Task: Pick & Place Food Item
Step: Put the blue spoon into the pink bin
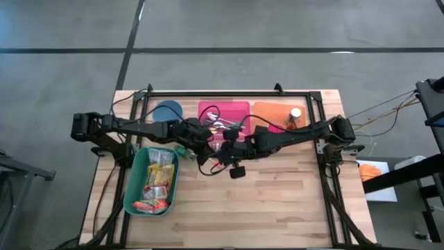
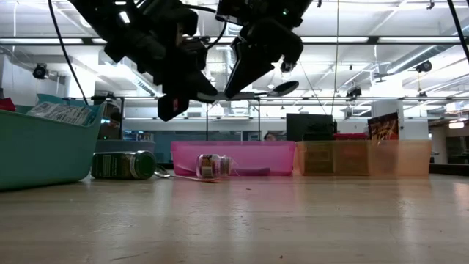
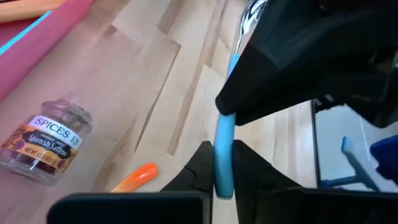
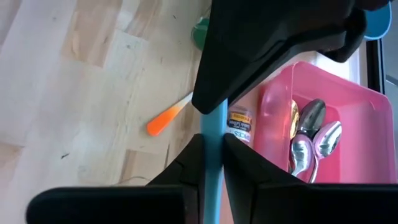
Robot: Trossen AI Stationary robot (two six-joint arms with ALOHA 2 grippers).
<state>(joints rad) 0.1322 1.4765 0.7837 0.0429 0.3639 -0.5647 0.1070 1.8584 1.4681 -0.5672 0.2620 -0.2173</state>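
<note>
A spoon with a light-blue handle (image 3: 224,134) hangs in the air above the table's middle, with both grippers shut on it. My left gripper (image 3: 222,155) comes from the table's left; my right gripper (image 4: 213,146) comes from the right and meets it (image 1: 220,147). The spoon's metal bowl (image 2: 282,88) sticks out past the right gripper. Below them a spice jar (image 3: 46,140) lies on its side on the wood, next to an orange-tipped utensil (image 3: 134,177). My left gripper pinches the blue handle near its free end (image 3: 222,177) between its two fingers, slanting down from the table's left. The spoon is lifted clear of the table. My right gripper pinches the same handle farther along (image 4: 213,127) between its two fingers, slanting down from the table's right, the handle running lengthwise between them. The left gripper hides the rest of the handle in this view.
A teal basket (image 1: 133,182) with food packets stands at the front left, and a green jar (image 2: 123,165) lies beside it. At the back stand a blue bowl (image 1: 166,111), a pink bin (image 1: 239,107) with metal spoons (image 4: 311,130), and an orange bin (image 1: 274,111).
</note>
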